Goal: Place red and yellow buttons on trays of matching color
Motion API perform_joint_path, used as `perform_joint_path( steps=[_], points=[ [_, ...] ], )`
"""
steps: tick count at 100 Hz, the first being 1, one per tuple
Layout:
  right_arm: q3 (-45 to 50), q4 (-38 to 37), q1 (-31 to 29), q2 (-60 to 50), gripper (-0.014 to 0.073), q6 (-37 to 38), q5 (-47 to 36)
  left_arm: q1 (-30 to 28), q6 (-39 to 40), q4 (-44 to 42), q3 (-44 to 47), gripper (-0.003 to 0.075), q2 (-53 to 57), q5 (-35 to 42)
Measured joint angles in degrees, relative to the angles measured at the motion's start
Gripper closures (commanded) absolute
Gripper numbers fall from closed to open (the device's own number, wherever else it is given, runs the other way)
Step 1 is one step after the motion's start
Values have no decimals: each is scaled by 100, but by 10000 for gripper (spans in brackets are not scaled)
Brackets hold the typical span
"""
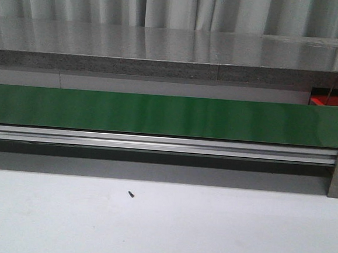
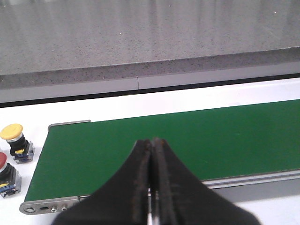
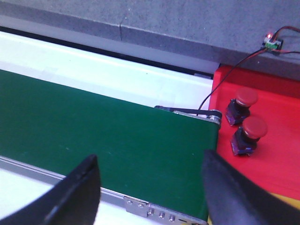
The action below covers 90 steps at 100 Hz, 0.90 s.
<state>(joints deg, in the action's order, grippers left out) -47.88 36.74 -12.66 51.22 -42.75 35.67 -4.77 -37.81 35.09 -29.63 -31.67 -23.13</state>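
Note:
In the left wrist view a yellow button point(image 2: 12, 132) and a red button point(image 2: 3, 163) stand on the white table just off the end of the green belt point(image 2: 164, 140). My left gripper point(image 2: 152, 141) hangs over that belt end, shut and empty. In the right wrist view two red buttons point(image 3: 244, 101) point(image 3: 252, 131) stand on the red tray point(image 3: 281, 150) past the belt's other end. My right gripper point(image 3: 150, 159) is open over that belt end with nothing between its fingers. Part of a yellow tray shows next to the red tray. Neither gripper shows in the front view.
The green belt point(image 1: 158, 115) runs across the front view on an aluminium rail point(image 1: 156, 143), with a grey counter point(image 1: 163, 50) behind it. A corner of the red tray point(image 1: 320, 101) and wires point(image 1: 337, 75) show at the far right. A small dark speck point(image 1: 131, 194) lies on the white table.

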Motion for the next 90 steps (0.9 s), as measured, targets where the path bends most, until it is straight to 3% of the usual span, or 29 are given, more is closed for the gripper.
perform_joint_path(
  steps=[19, 46, 58, 70, 75, 82, 90],
  points=[
    [0, 0, 0, -227, 657, -10, 48, 0, 0, 0, 0, 740, 0, 0],
    [0, 0, 0, -227, 662, -9, 176, 0, 0, 0, 0, 710, 0, 0],
    [0, 0, 0, -227, 662, -9, 183, 0, 0, 0, 0, 533, 0, 0],
    [0, 0, 0, -227, 662, -9, 183, 0, 0, 0, 0, 230, 0, 0],
    [0, 0, 0, -227, 662, -9, 183, 0, 0, 0, 0, 141, 0, 0],
    [0, 0, 0, -227, 662, -9, 183, 0, 0, 0, 0, 81, 0, 0],
    [0, 0, 0, -227, 662, -9, 183, 0, 0, 76, 0, 81, 0, 0]
  ],
)
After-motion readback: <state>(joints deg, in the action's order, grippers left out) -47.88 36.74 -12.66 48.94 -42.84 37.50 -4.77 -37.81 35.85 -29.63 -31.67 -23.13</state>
